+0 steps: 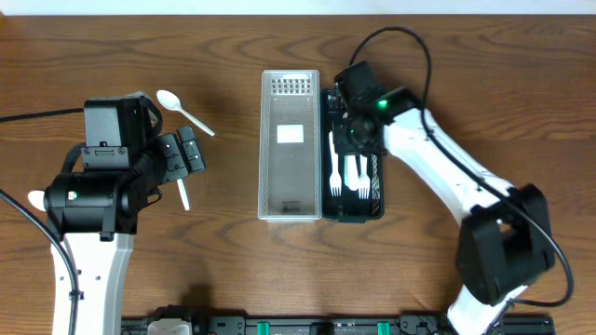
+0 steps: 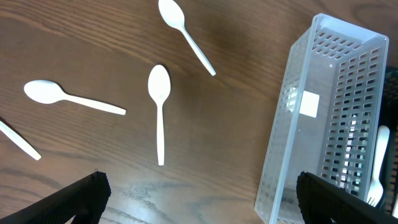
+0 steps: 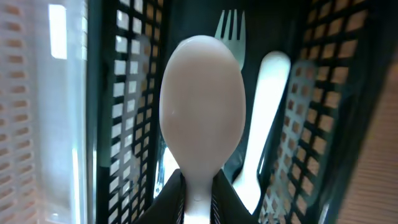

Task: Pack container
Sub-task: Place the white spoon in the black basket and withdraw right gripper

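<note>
The right gripper [image 3: 199, 196] clamps a white spoon [image 3: 202, 106] by its handle over the black basket [image 1: 376, 210], likely to lay it beside the forks [image 3: 229, 26]; the left gripper [image 1: 183, 154] hangs spread above loose spoons [image 2: 160, 106]

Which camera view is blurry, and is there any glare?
Right wrist view: the white plastic spoon held close looks soft, the black mesh basket behind it blurred. Left wrist view: sharp, pale glare on the brown wooden table. Overhead view: evenly lit.
</note>
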Motion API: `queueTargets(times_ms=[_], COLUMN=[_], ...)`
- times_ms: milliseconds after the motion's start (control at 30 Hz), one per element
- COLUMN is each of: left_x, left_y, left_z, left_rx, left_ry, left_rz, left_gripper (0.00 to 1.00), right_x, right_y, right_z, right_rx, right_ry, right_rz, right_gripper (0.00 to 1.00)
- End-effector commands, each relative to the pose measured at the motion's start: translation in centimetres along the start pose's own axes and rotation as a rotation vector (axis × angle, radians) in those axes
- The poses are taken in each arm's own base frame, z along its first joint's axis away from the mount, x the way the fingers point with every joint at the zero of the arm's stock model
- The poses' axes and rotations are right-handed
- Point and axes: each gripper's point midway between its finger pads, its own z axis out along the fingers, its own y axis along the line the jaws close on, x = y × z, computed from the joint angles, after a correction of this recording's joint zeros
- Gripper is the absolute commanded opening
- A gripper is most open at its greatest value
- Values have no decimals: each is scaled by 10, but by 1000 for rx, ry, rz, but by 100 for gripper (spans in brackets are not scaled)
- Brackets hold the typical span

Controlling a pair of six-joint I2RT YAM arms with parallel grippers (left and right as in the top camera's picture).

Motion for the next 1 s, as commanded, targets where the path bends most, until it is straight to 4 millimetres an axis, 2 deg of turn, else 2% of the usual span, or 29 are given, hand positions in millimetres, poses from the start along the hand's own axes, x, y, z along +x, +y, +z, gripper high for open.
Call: queueTargets(times_ms=[0, 67, 333, 433, 500, 600, 667, 733, 800, 900, 967], left_x=[-5, -5, -3, -3, -3, -3, -1, 1, 4, 0, -8], left_y=[0, 0, 1, 1, 1, 1, 2, 3, 4, 9, 15], left_z=[-5, -5, -5, -5, -5, -7, -12, -19, -25, -27, -20], left_rx=[-5, -5, -7, -7, -7, -6, -4, -4, -11, -34, -57], left_ry=[-19, -18, -12, -12, -12, -16, -21, -20, -1, 30, 42], left_rz=[14, 14, 14, 14, 14, 6, 1, 1, -11, -79, -119], left_gripper=[98, 98, 98, 98, 98, 98, 98, 98, 98, 98, 98], right_x=[-4, -4, -6, -13, -25, -52, -71, -87, -96, -98, -93], right_y=[2, 3, 3, 6, 8, 10, 5, -10, -33, -79, -113], right_z=[-3, -3, -3, -6, -18, -52, -80, -106, -121, -126, -121], right_rx=[3, 0, -2, -13, -25, -45, -49, -40, -22, 25, 62], right_ry=[-18, -21, -28, -54, -92, -178, -239, -282, -298, -275, -234], right_rz=[4, 4, -41, -68, -86, -134, -153, -119, -68, 29, 94], right_gripper=[7, 23, 30, 32, 35, 62, 74, 83, 89, 99, 99])
